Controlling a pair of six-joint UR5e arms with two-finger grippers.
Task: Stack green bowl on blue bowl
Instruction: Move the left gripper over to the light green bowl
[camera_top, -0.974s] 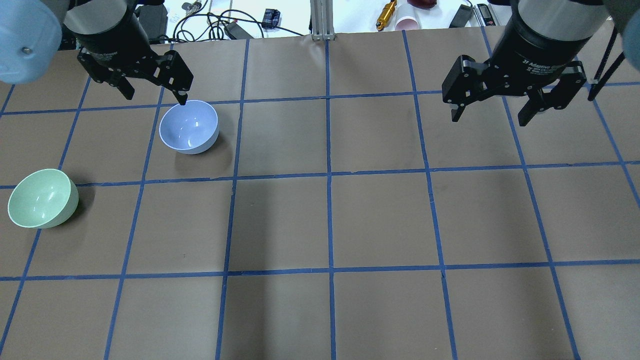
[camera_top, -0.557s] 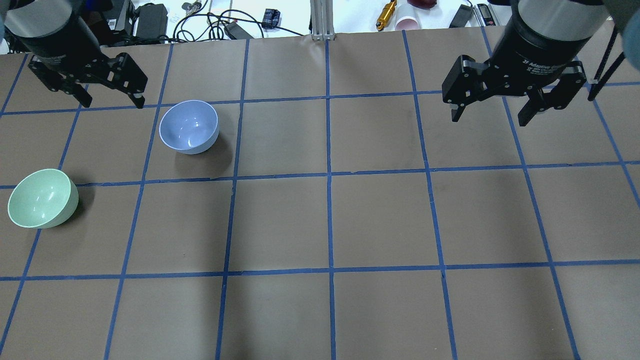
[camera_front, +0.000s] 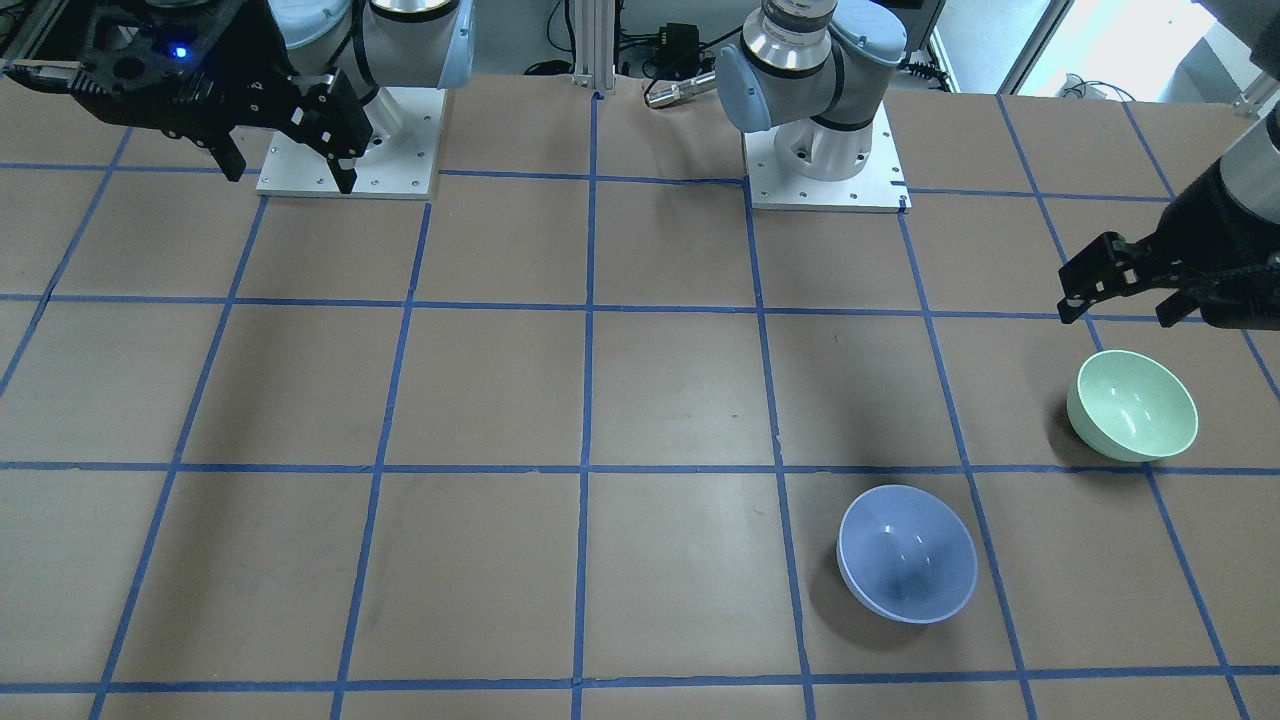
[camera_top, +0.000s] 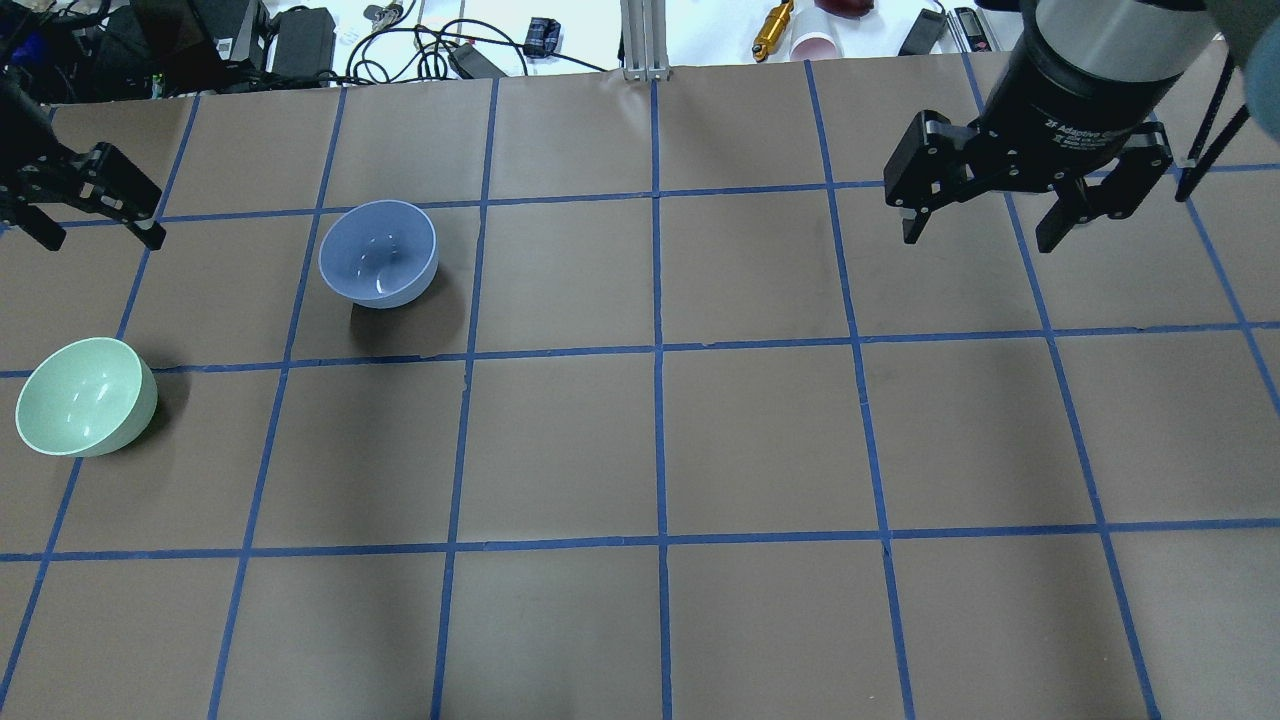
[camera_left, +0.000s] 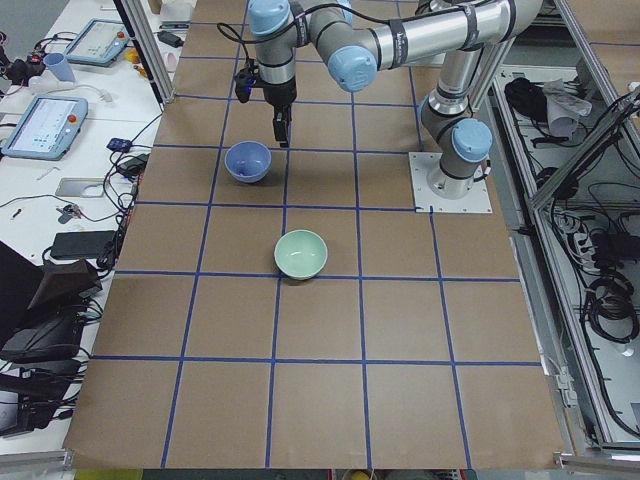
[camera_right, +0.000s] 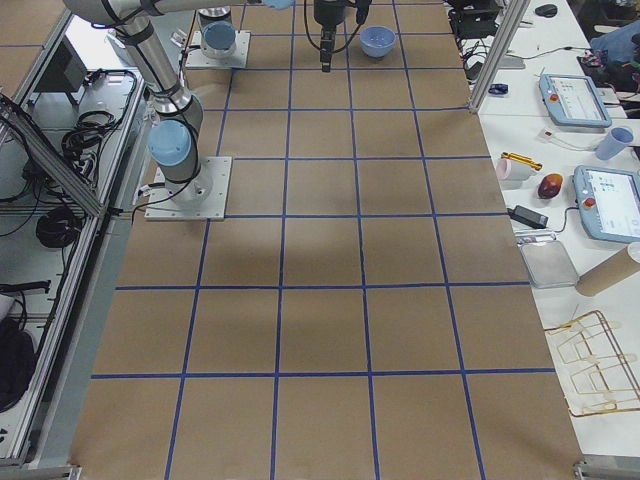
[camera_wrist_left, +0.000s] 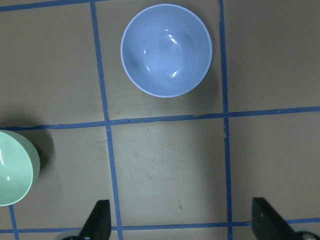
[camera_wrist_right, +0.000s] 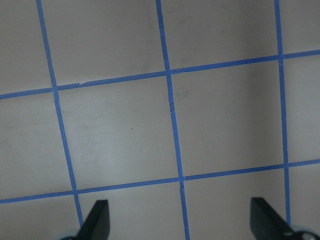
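**Green bowl**: upright and empty, at the lower left of the overhead view, well in from the edge of the worktop.

**Blue bowl**: upright and empty, up and to the right of the green one, well apart from it with a tape line between them. Nothing is stacked yet.

**Left end effector**: jaws spread wide, holding nothing. It hovers at the left edge of the overhead frame, above the green bowl in the picture but not over it.

**Right end effector**: wide open and empty at the upper right, far from both bowls.

**Step in hand** (judged): the approach to the green bowl. Centre one finger inside the rim and one outside the wall. The glossy surface looks slippery, so grip firmly and lift straight up before carrying it across.

**Views:**
- The left wrist view shows the blue bowl's whole interior but cuts the green bowl at its left edge.
- The front-facing view shows the left end effector high above the worktop, clear of the green bowl's rim.
- The right wrist view shows only taped grid.
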